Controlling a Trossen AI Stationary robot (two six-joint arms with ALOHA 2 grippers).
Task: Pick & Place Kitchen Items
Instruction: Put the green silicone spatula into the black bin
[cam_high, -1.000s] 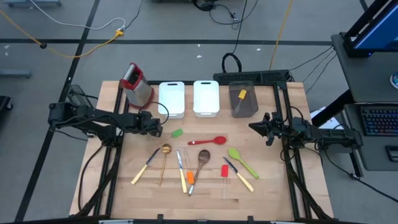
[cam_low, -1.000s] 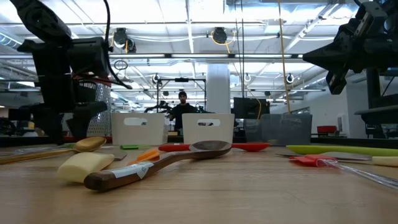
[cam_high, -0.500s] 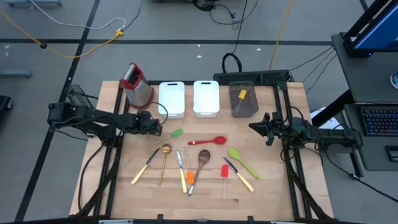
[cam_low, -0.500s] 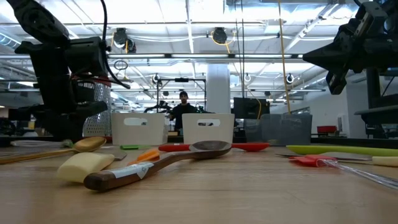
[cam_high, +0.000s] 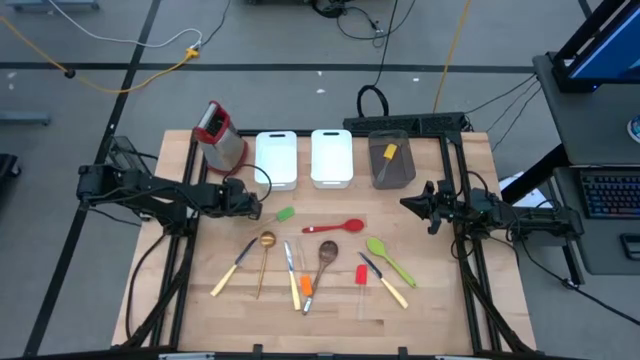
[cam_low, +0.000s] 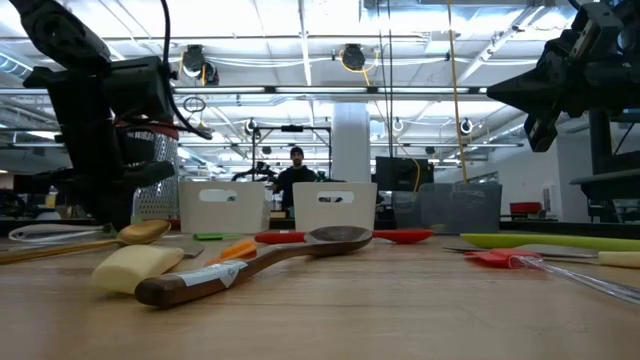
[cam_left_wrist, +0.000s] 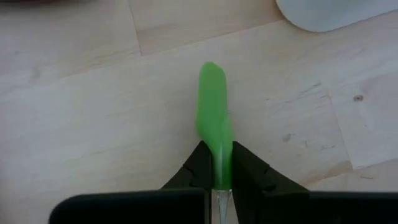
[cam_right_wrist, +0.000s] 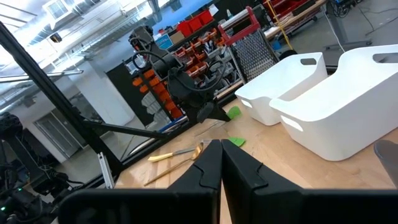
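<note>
A green spatula (cam_high: 285, 214) lies flat on the wooden table (cam_high: 430, 320), left of centre, with my left gripper (cam_high: 258, 212) shut on it. In the left wrist view its green blade (cam_left_wrist: 212, 112) points away from the fingers. My right gripper (cam_high: 405, 203) hangs shut and holds nothing at the table's right side, above the surface. Loose on the table lie a red spoon (cam_high: 335, 228), a gold spoon (cam_high: 266, 241), a wooden spoon (cam_high: 326, 256), a green spoon (cam_high: 388, 258), a red spatula (cam_high: 361, 275) and cream-handled knives (cam_high: 293, 290). My left gripper pinches the green spatula between its two fingers at the blade's narrow base (cam_left_wrist: 217, 177), where it meets the pale handle. The fingers come steeply from above, slanting in from the table's left. The spatula lies flat on the table, its blade sticking out past the fingertips.
Along the far edge stand a red-topped metal grater (cam_high: 218, 135), two white trays (cam_high: 276, 158) (cam_high: 331, 157) and a grey tray (cam_high: 391, 165) holding a yellow utensil (cam_high: 388, 154). Bare wood lies near the front edge. A person (cam_low: 294, 175) stands in the room behind.
My left gripper has stayed in place over the green spatula; in the low view its fingers have drawn together. The spatula has shifted slightly.
</note>
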